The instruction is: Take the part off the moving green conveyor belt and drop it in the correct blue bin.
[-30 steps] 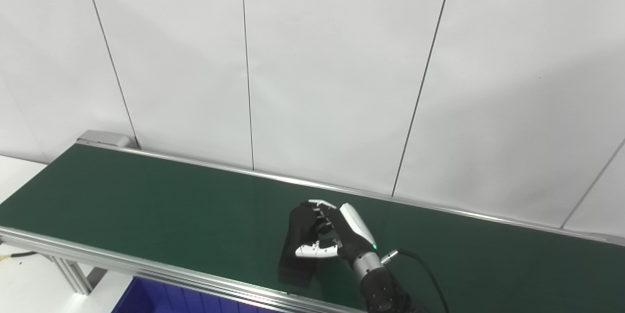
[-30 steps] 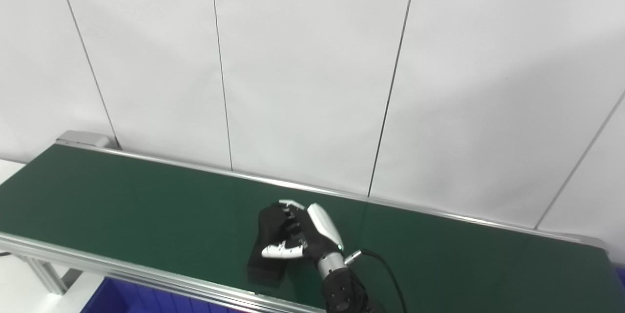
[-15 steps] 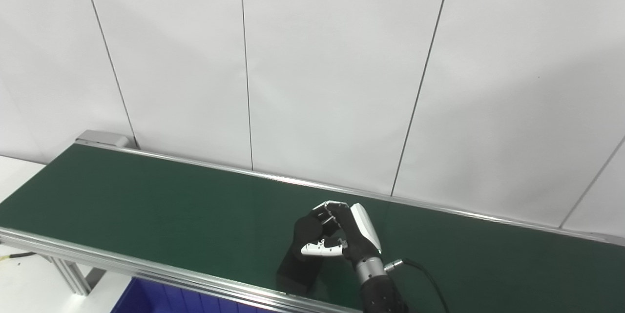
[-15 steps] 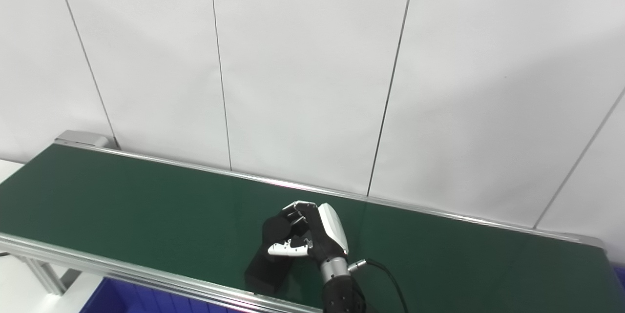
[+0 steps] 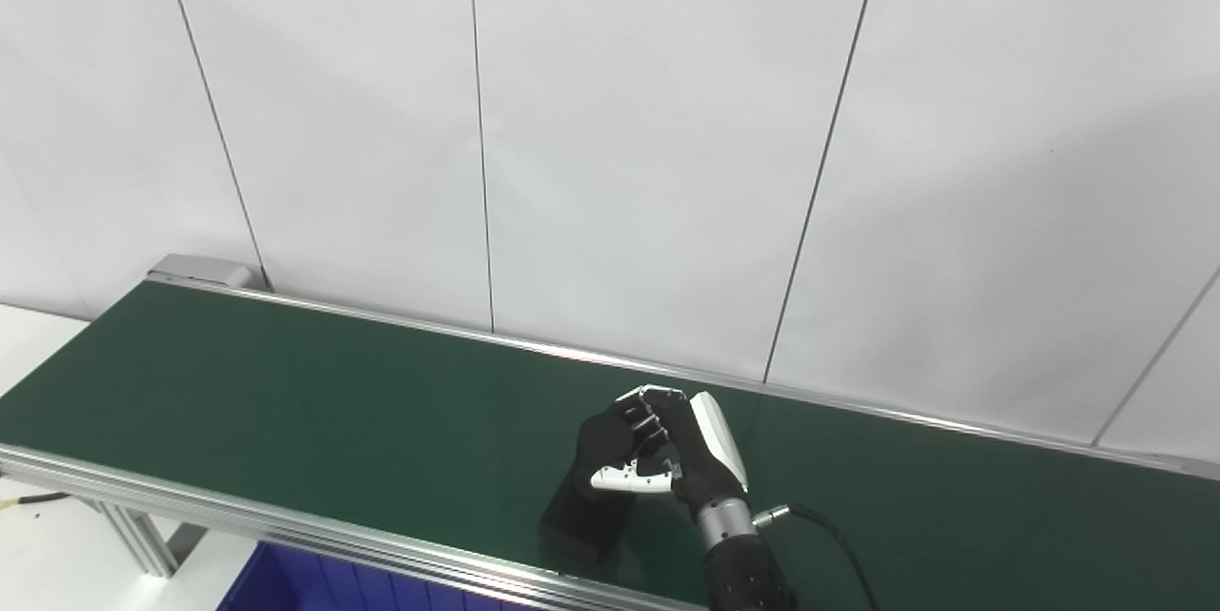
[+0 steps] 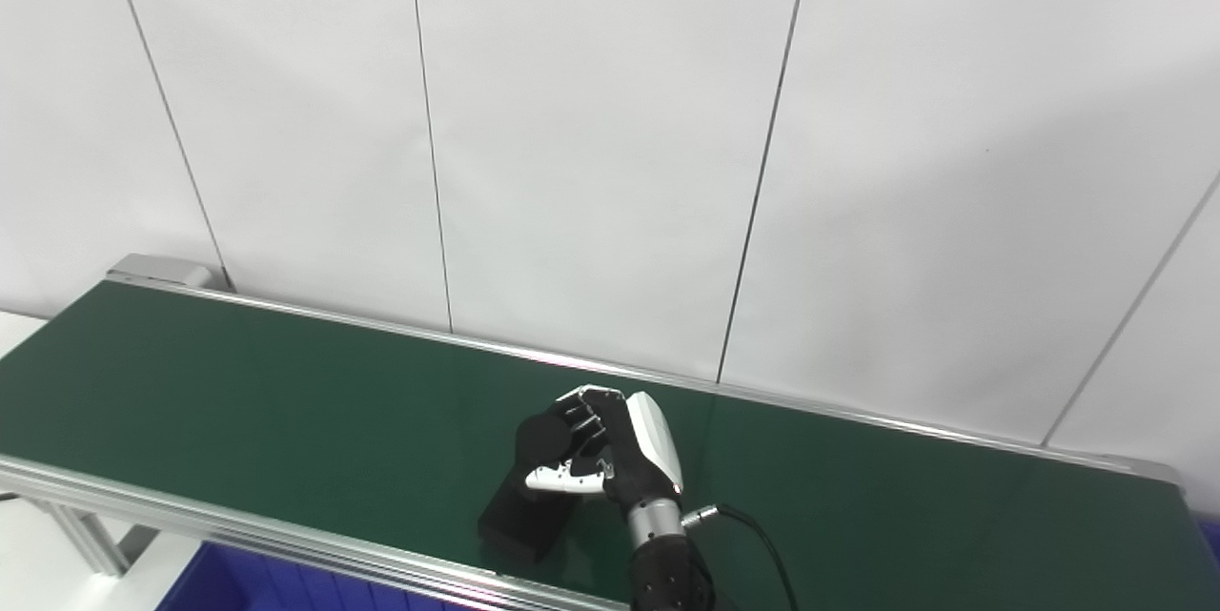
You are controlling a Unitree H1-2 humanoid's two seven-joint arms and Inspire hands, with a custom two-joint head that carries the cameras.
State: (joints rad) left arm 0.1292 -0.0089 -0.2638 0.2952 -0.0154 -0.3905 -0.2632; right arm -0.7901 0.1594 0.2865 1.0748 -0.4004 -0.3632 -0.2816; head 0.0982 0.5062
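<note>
1. The right hand (image 5: 667, 458) is above the belt (image 5: 286, 401), near its front edge, with the fingers curled around the upper end of the part (image 5: 591, 497).
2. The part is a black block; its lower end is at the belt close to the front rail (image 5: 191, 506), and it leans up into the hand.
3. A corner of the blue bin (image 5: 286, 582) shows below the front rail.
4. The left hand is not visible.
</note>
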